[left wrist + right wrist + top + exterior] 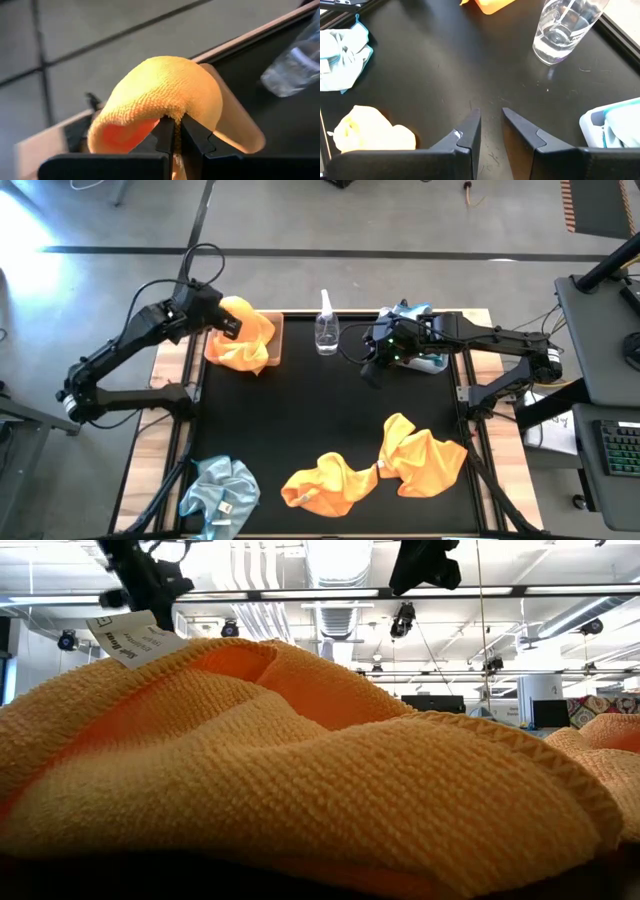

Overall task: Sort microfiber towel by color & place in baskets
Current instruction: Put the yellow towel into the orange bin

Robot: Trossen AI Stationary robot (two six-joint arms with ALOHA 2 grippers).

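Left gripper pinched tight on an orange towel, holding it over the tan basket at the far left of the bench. Right gripper hovers at far right just beside the grey-blue basket, fingers slightly apart, holding nothing; pale blue cloth sits in that basket. Spray bottle stands between the baskets. Two orange towels lie near centre-right, a pale blue towel near left.
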